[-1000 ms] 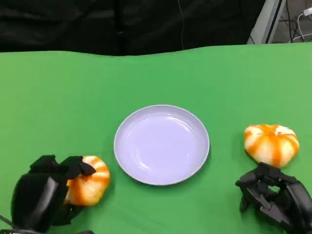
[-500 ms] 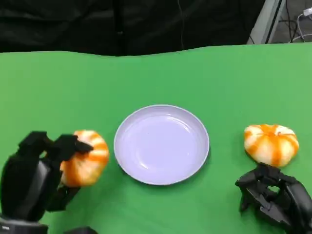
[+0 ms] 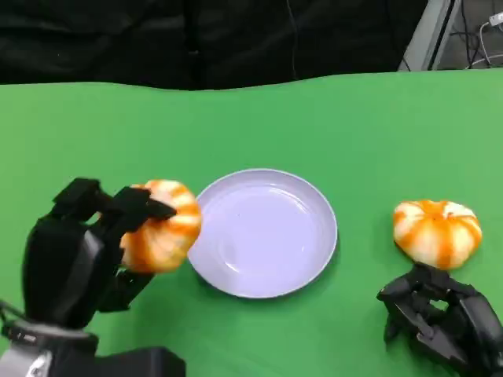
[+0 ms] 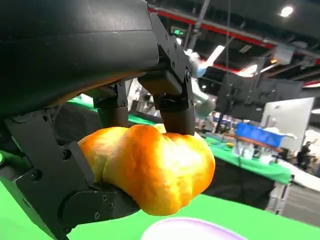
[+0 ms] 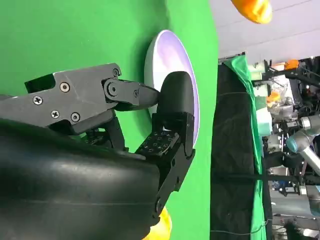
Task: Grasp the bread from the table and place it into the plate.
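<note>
Left hand [image 3: 75, 263] grips a bread [image 3: 161, 226] over the plate [image 3: 263, 236] rim. Right hand [image 3: 444, 318] – fingers curled, holding nothing – rests beside a second bread [image 3: 437, 231].

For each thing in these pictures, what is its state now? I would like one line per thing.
Left robot hand: holds a bread roll.
Held bread roll: lifted, at the plate's edge.
Plate: empty, on the table.
Second bread roll: lying on the table.
Right robot hand: holds nothing, fingers curled.
</note>
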